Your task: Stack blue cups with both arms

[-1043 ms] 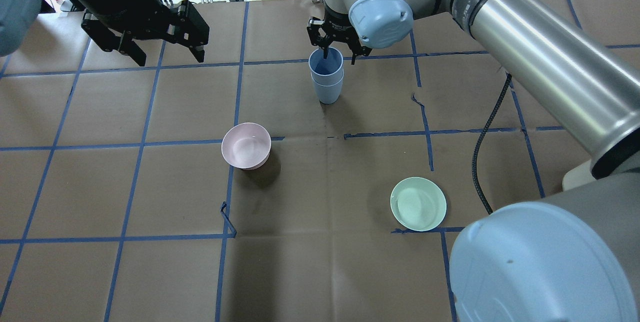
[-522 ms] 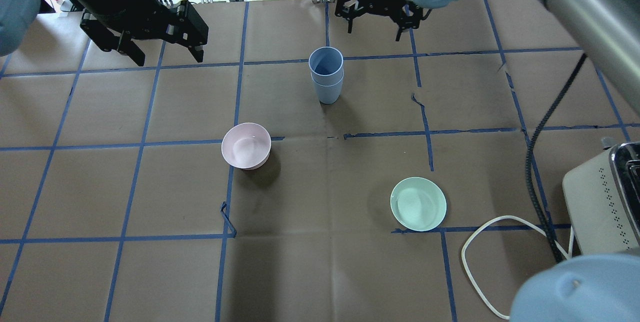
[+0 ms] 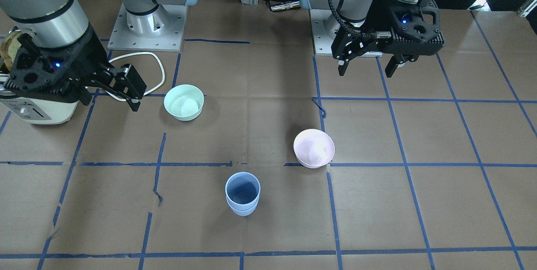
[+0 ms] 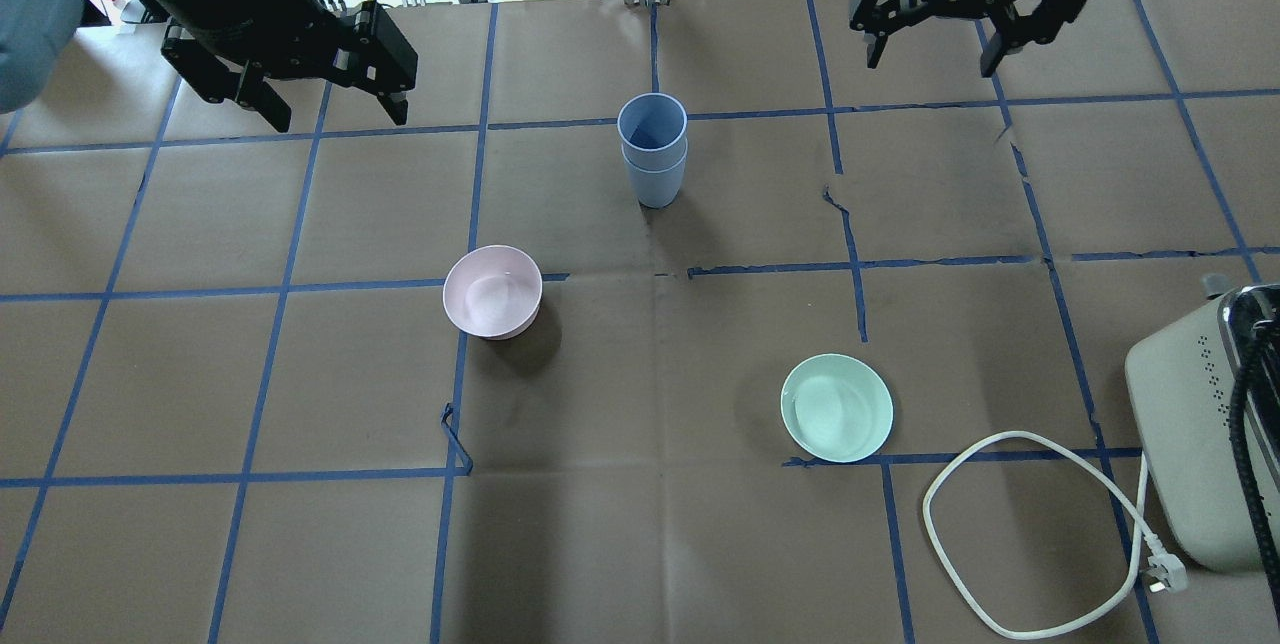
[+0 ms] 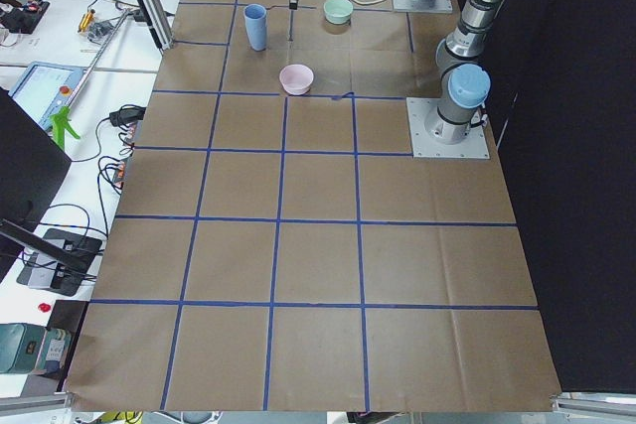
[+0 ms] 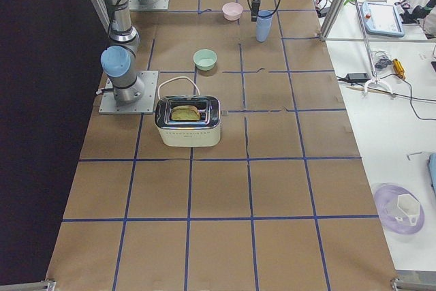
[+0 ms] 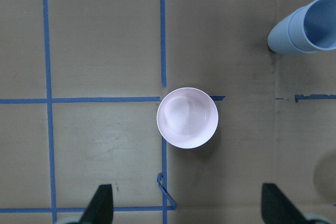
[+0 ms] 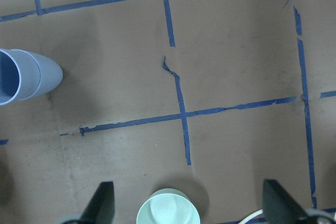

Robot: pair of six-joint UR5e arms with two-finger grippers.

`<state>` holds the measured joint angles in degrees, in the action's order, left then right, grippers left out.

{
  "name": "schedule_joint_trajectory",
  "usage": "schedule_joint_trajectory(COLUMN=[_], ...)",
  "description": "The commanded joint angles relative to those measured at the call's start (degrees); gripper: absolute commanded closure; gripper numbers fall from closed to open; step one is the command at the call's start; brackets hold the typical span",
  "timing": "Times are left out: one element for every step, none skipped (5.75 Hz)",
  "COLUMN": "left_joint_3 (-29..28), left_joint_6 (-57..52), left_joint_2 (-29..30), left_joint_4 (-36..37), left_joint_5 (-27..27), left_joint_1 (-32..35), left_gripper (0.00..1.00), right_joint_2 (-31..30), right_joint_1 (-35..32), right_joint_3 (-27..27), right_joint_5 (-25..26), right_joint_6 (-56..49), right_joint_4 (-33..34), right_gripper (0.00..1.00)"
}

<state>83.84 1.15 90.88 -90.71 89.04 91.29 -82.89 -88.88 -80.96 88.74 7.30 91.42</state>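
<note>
The two blue cups (image 4: pixel 652 149) stand nested, one inside the other, upright on the brown paper at mid-table; they also show in the front view (image 3: pixel 243 194), the left wrist view (image 7: pixel 307 27) and the right wrist view (image 8: pixel 23 74). My left gripper (image 4: pixel 330 114) is open and empty, raised well to the left of the stack. My right gripper (image 4: pixel 935 59) is open and empty, raised to the far right of the stack. Neither touches the cups.
A pale pink bowl (image 4: pixel 492 291) sits nearer than the stack on the left. A mint-green bowl (image 4: pixel 836 407) sits to the near right. A cream toaster (image 4: pixel 1200 424) with a looped white cable (image 4: pixel 1000 524) stands at the right edge.
My right gripper has pulled away from the rim of the cup stack, up and to the right, and its arm has swung clear. The stack and my left gripper have not moved.
</note>
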Motion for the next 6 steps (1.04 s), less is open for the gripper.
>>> schedule_joint_trajectory(left_joint_3=[0.01, 0.01, 0.01, 0.01, 0.01, 0.01], left_joint_6=[-0.01, -0.01, -0.01, -0.01, -0.01, -0.10], left_joint_2=[0.00, 0.00, 0.09, 0.09, 0.00, 0.00], left_joint_4=[0.35, 0.36, 0.53, 0.53, 0.53, 0.53], left_joint_5=[-0.01, -0.01, -0.09, -0.09, -0.09, -0.01], left_joint_1=[0.03, 0.03, 0.03, -0.06, -0.06, -0.06], left_gripper=[0.01, 0.01, 0.01, 0.01, 0.01, 0.01], right_joint_2=[-1.48, -1.39, -1.39, -1.31, -1.31, -1.31], right_joint_1=[0.20, 0.20, 0.20, 0.20, 0.20, 0.29], right_joint_3=[-0.61, -0.52, -0.17, -0.16, -0.16, -0.51], right_joint_5=[0.72, 0.82, 2.30, 2.05, 1.87, 1.61], right_joint_6=[-0.27, -0.26, -0.35, -0.44, -0.44, -0.44], right_joint_4=[-0.10, -0.28, -1.76, -1.77, -1.77, -1.77], right_gripper=[0.00, 0.00, 0.00, 0.00, 0.00, 0.00])
